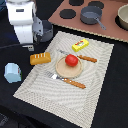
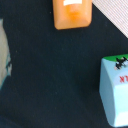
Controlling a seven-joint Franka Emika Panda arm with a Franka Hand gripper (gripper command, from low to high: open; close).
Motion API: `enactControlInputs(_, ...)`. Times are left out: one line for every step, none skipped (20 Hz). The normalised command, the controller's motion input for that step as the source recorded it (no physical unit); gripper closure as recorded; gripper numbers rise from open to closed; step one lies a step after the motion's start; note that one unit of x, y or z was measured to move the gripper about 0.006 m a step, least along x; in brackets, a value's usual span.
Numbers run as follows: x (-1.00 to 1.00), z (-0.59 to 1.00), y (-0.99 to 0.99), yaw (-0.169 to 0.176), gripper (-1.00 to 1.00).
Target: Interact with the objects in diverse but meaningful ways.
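A white robot arm (image 1: 22, 22) is seen at the far left of the exterior view, raised above the dark table (image 1: 112, 100). Its gripper is not clearly shown in either view, so whether the claw is wide, narrow or holding something cannot be told.

A pale woven placemat (image 1: 95, 75) is laid across the middle of the table. On it, a tan round plate (image 1: 62, 72) is set, and a red tomato (image 1: 71, 60) rests on the plate. An orange-handled knife (image 1: 82, 57) lies just beyond the plate on the far side, and an orange-handled fork (image 1: 69, 81) lies just beside it on the near side. A golden-brown bread loaf (image 1: 40, 58) is placed at the left edge of the placemat, and a yellow rectangular packet (image 1: 80, 45) lies near the far edge.

A light-blue carton (image 1: 12, 73) stands on the bare table, well left of the placemat. In the wrist view it is seen as a pale blue box (image 2: 114, 90) with a green strip and red lettering on top, and the loaf appears as an orange block (image 2: 73, 13).

At the far right a brown toy stove (image 1: 107, 27) is seen, with a grey handled pot (image 1: 92, 15) on it and a tan bowl (image 1: 123, 17) at its right edge. Another grey pot (image 1: 46, 30) sits beside the arm.
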Motion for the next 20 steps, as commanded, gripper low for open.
enactControlInputs(0.35, 0.33, -0.81, 0.000, -1.00)
enactControlInputs(0.34, 0.31, -0.82, 0.000, -1.00)
enactControlInputs(0.33, 0.28, -0.82, 0.000, -1.00)
enactControlInputs(0.32, 0.26, -0.82, 0.000, -1.00)
enactControlInputs(0.31, 0.22, -0.83, 0.000, -1.00)
enactControlInputs(0.30, 0.19, -0.83, 0.000, -1.00)
enactControlInputs(0.29, 0.14, -0.83, 0.000, -1.00)
enactControlInputs(0.25, 0.09, -0.85, 0.000, -1.00)
enactControlInputs(0.24, 0.04, -0.85, 0.000, -1.00)
enactControlInputs(0.23, 0.02, -0.87, 0.000, -1.00)
enactControlInputs(0.22, 0.02, -0.87, 0.000, -1.00)
enactControlInputs(0.23, 0.01, -0.81, 0.000, -1.00)
enactControlInputs(0.21, 0.00, -0.78, 0.000, -1.00)
enactControlInputs(0.21, 0.00, -0.73, 0.000, -1.00)
enactControlInputs(0.19, 0.00, -0.65, 0.000, -1.00)
enactControlInputs(0.13, 0.00, -0.63, 0.000, -1.00)
enactControlInputs(0.07, -0.01, -0.57, 0.000, -1.00)
enactControlInputs(0.01, -0.03, -0.56, 0.000, -1.00)
enactControlInputs(0.00, -0.08, -0.48, 0.000, -1.00)
enactControlInputs(-0.05, -0.07, -0.36, 0.000, -1.00)
